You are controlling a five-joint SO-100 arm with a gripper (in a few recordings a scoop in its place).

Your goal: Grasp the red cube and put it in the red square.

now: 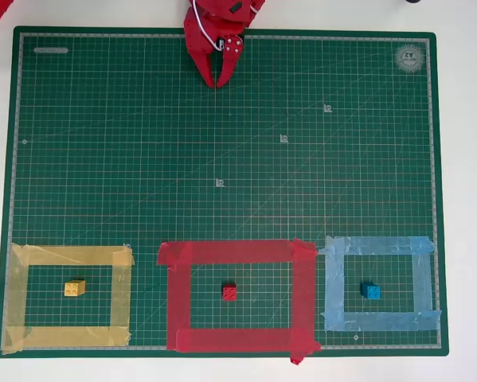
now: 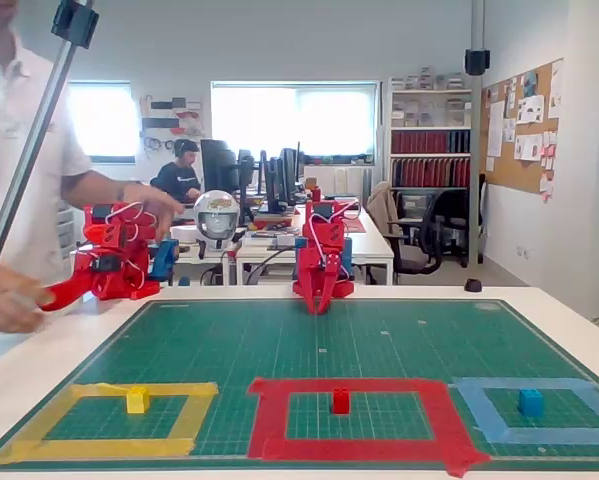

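Note:
The red cube (image 1: 229, 292) (image 2: 340, 401) rests on green mat inside the red square (image 1: 178, 294) (image 2: 269, 415), near its middle. My red gripper (image 1: 219, 83) (image 2: 317, 309) hangs at the far edge of the mat, fingertips pointing down and touching, shut on nothing. It is far from the cube, well back across the mat.
A yellow cube (image 1: 74, 288) (image 2: 137, 400) sits inside a yellow tape outline (image 1: 17, 296), and a blue cube (image 1: 371, 291) (image 2: 530, 402) inside a light-blue tape outline (image 1: 423, 278). The green cutting mat (image 1: 222, 159) lies on a white table. A person stands at the left in the fixed view.

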